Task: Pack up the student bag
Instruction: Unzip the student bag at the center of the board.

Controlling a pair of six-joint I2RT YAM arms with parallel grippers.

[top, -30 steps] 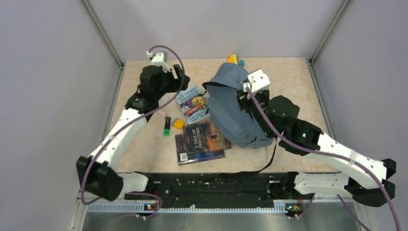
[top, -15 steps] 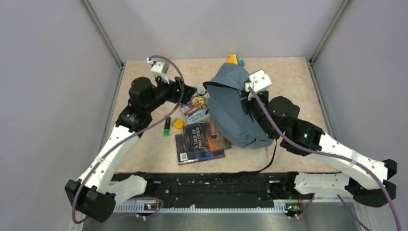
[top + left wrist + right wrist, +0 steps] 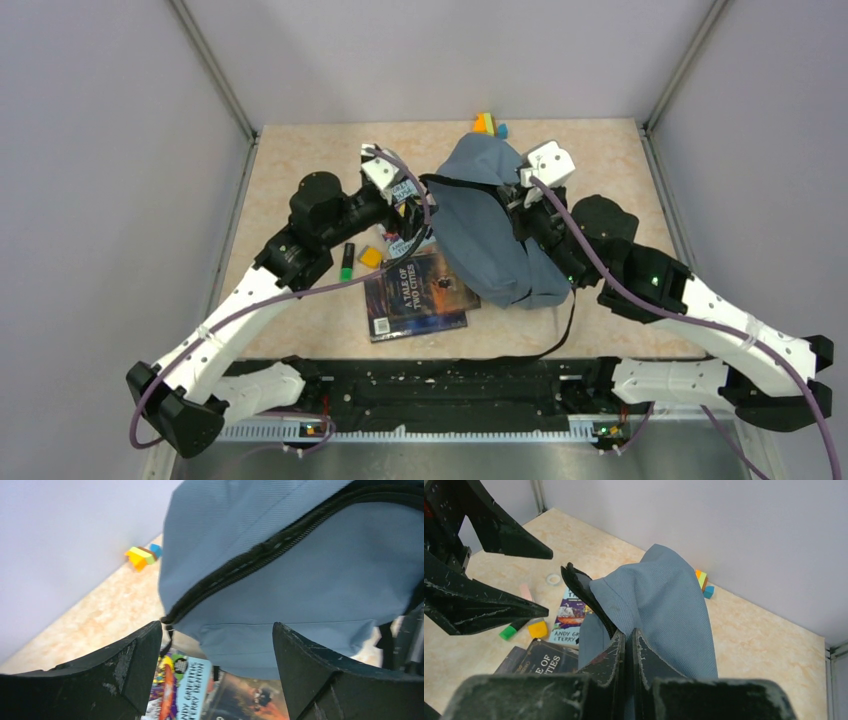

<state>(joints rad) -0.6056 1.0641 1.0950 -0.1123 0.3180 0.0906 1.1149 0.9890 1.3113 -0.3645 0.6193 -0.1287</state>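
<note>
Grey-blue student bag (image 3: 490,240) lengthwise far-to-near, zipper side toward left end effector (image 3: 412,208)

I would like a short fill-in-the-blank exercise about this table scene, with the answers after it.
The right tool is ___ on the backpack fabric.
The left tool is ___, facing the backpack's zipper.
The dark book is titled A Tale of Two ___.
The highlighter on the table is mostly ___.
Missing words: shut; open; Cities; black.

Stacked books (image 3: 420,292) just left of the student bag (image 3: 490,240), blocks (image 3: 488,124) behind it, marker (image 3: 347,262) left of the books
</note>
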